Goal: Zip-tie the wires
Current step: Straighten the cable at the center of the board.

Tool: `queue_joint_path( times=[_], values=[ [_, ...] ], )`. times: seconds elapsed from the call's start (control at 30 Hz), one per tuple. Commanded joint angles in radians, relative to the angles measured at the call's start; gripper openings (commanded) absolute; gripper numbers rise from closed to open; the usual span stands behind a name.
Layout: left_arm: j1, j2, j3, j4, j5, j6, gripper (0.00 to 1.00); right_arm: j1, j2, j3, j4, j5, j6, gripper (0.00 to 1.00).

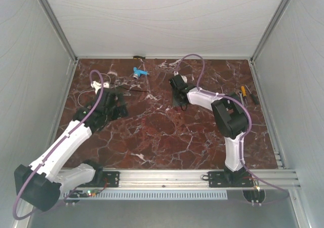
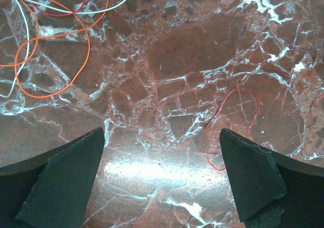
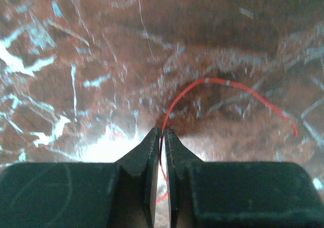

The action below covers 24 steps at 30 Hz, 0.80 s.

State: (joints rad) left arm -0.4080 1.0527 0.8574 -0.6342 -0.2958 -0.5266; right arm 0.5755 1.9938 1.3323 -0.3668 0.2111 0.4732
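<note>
The right jaws are pressing almost fully together, pinching a red wire (image 3: 217, 79) between their tips. The wire is running down the slit between them and arching away to the right over the tabletop (image 3: 76, 86). The left jaws are standing wide apart, holding nothing and hovering well above the stone. Just beyond them, nearer the right-hand jaw, a red loop (image 2: 243, 89) is lying flat.

Farther off, at the upper left of the left wrist view, the other wires (image 2: 89, 44) are curling loosely. An orange wire (image 2: 83, 66) is making wide loops, a white wire (image 2: 26, 35) is crossing it, and more red strands are showing at the edge.

From above, the left arm (image 1: 76, 131) and right arm (image 1: 202, 97) are both reaching toward the middle, well apart. Beyond them a small blue piece (image 1: 140, 72) is sitting near the back edge, and a few hand tools (image 1: 245, 94) are lying at the far right. The tabletop is dark red marble with white veins, and pale walls (image 1: 30, 86) are enclosing it on three sides.
</note>
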Motion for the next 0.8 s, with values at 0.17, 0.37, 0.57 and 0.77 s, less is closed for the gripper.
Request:
queue_joint_path(
  times=[0.17,0.37,0.57,0.77],
  values=[
    [0.000,-0.117,-0.041,0.138,0.014,0.071,0.95,-0.090,0.195,0.265,-0.002,-0.118,-0.114,0.07],
    [0.000,-0.142,-0.056,0.176,0.036,0.091,0.95,-0.118,0.301,0.464,-0.048,-0.126,-0.196,0.11],
    [0.005,-0.119,-0.048,0.168,0.052,0.092,0.96,-0.122,0.290,0.557,-0.105,-0.155,-0.248,0.42],
    [0.006,-0.123,-0.052,0.157,0.017,0.080,0.99,-0.120,0.163,0.556,-0.136,-0.153,-0.229,0.69]
  ],
)
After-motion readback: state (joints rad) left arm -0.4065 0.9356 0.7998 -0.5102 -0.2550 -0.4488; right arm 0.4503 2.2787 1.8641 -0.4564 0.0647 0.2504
